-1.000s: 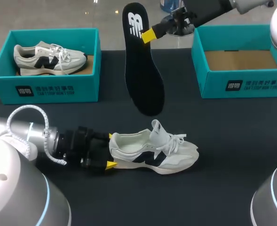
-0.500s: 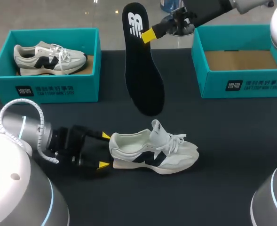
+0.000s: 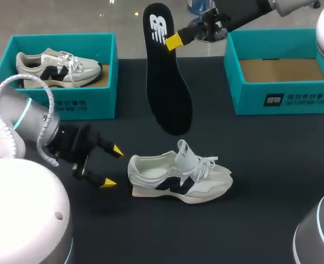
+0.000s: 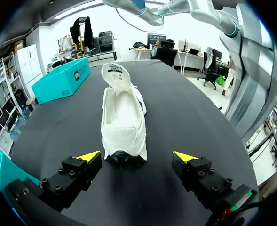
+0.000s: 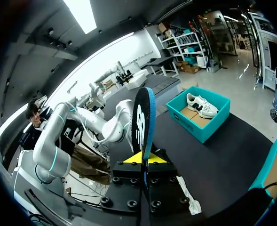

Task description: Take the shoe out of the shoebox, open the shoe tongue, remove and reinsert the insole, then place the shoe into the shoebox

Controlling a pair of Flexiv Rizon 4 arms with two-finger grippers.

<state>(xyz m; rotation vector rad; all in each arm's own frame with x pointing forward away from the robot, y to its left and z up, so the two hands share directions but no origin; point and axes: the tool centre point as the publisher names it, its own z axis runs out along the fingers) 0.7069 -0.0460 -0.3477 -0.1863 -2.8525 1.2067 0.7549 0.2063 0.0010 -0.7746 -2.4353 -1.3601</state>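
— Backing away from the heel, has the left end effector (image 3: 112,166) let go?

— Yes. A second ago its yellow tips were against the back of the shoe (image 3: 178,176). Now they stand wide apart with nothing between them, near the heel but clear of it, and the arm has drawn off toward the left shoebox (image 3: 57,102).

— And the shoe itself?

— Unmoved. It sits on its sole in the middle of the bench (image 3: 261,176), toe to the right, tongue pulled up, laces loose.

— The insole (image 3: 167,93)?

— As before, it is out of the shoe and hangs toe-down above and behind it. The right end effector (image 3: 173,40) pinches it near the heel end and has not shifted.

— Where does that leave the task?

— I judge the removal done and the reinsertion next. With the left arm off it, the shoe is unbraced, so it may slide when the insole is pushed in.

— And the bench?

— It has a black cover. The left shoebox holds a second shoe (image 3: 57,67). The right shoebox (image 3: 283,99), at the far right, shows only its bare cardboard floor.
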